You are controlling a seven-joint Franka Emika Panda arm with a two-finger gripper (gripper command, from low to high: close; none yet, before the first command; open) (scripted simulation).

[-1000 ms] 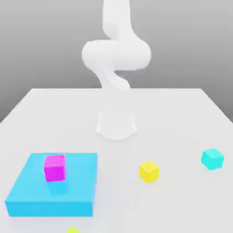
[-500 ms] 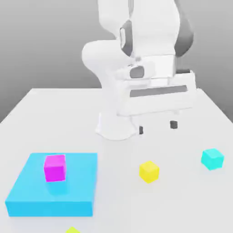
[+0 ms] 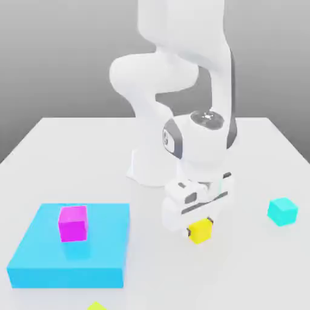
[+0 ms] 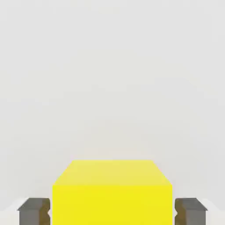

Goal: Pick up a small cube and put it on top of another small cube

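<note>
The small yellow cube (image 3: 200, 232) rests on the white table, near the middle front in the exterior view. My gripper (image 3: 200, 223) has come straight down over it from the white arm. In the hand view the yellow cube (image 4: 112, 195) sits between the two dark fingertips (image 4: 33, 211), which stand clear of its opposite sides. The gripper is still open around the cube, which still stands on the table. A magenta cube (image 3: 73, 223) sits on a flat cyan block (image 3: 103, 248) at the exterior view's left. A cyan cube (image 3: 283, 211) lies at the right.
The arm's white base (image 3: 154, 166) stands behind the gripper. A yellow-green object (image 3: 95, 306) peeks in at the front edge of the exterior view. The table's edges (image 3: 24, 139) run off at both sides.
The arm swung down from above the table onto the yellow cube, and the fingers are still open around its sides. The cubes have not moved.
</note>
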